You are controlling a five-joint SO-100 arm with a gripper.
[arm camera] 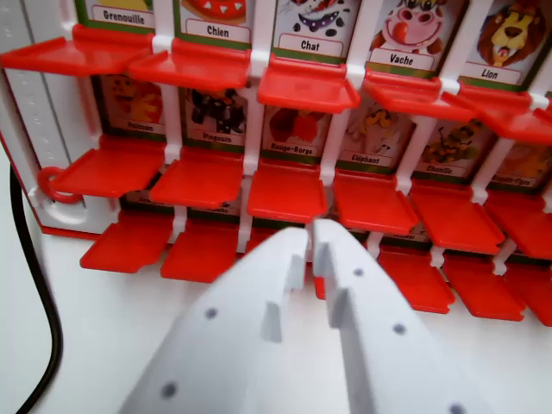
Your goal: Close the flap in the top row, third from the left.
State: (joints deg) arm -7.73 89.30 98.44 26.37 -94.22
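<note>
While the gripper [310,231] hovers low with its white jaws nearly pressed together, seemingly holding nothing, the open "Chat" flap [306,84] sits well above and just ahead of its tips, so the approach step calls for rising beneath it.

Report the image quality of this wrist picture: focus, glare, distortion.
In the wrist view, the white gripper fills the foreground and looks soft; the labels "Chat" and "Vache" read clearly, while the middle-row captions are blurred; lighting is even, with mild sheen on the red flaps; the game board leans and bows from wide-angle distortion.
</note>
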